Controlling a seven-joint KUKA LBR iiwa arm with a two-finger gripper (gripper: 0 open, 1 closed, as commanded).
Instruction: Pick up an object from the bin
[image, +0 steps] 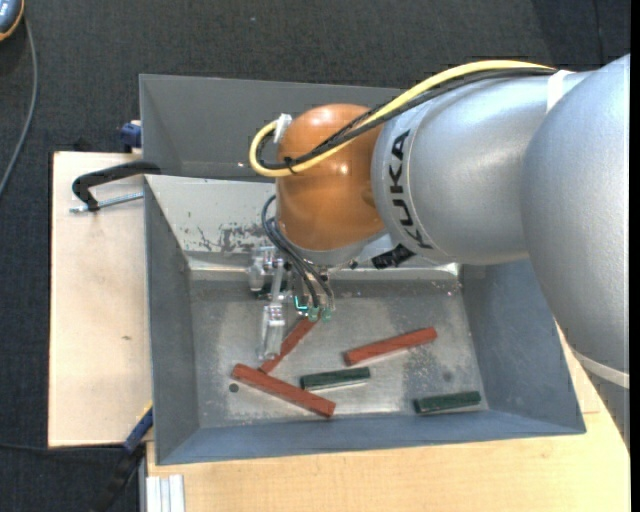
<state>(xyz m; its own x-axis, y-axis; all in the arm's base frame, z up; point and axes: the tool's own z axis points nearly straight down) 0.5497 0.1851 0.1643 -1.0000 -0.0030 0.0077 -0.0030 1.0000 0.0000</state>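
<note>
Gripper (272, 342) low over the bin (168, 330) floor left of centre, jaw state cannot be told, close against a short red stick (295, 340) lying slantwise; long red stick (283, 390) just below, near green bar (335, 379), right red stick (390, 347) and far green bar (447, 402) rightward.

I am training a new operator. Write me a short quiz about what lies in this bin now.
1. How many dark green sticks lie on the floor of the bin?
2. True or false: the gripper hangs at the bin's right wall.
3. What lies nearest the gripper? A) a short red stick B) a dark green stick C) a blue ball

Key: 1) two; 2) false, it is left of centre; 3) A.
</note>
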